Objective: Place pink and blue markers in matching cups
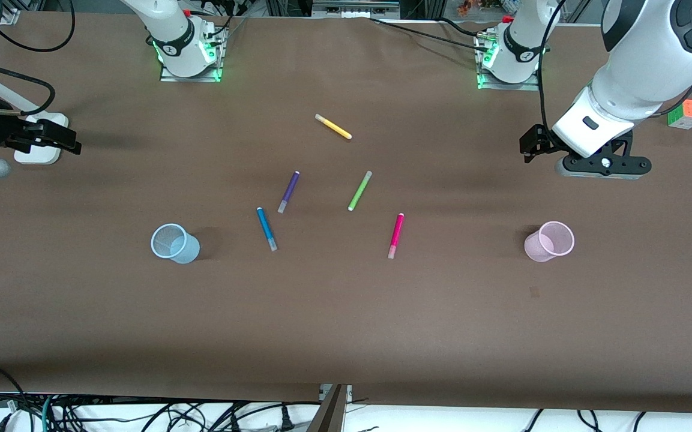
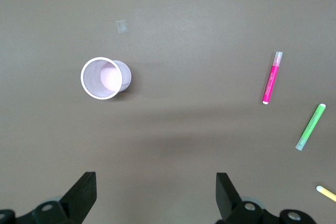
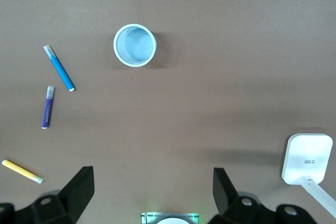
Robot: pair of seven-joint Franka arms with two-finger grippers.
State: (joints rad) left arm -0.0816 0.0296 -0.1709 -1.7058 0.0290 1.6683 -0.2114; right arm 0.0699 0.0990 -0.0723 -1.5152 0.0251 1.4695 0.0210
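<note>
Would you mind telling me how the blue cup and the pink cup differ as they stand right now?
The blue cup is light blue, the pink cup pale pink. The blue cup stands toward the right arm's end of the table with the blue marker beside it; the pink cup stands toward the left arm's end. Both are upright, translucent and empty.

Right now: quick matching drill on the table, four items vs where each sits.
Items:
1. blue marker
2. pink marker
3. yellow marker
4. cube

Places:
A. nearest the robots' bases of all the markers
B. beside the purple marker, toward the blue cup
C. at the left arm's end of the table, by the left gripper
D. between the green marker and the pink cup

Pairs: 1-B, 2-D, 3-A, 4-C
</note>
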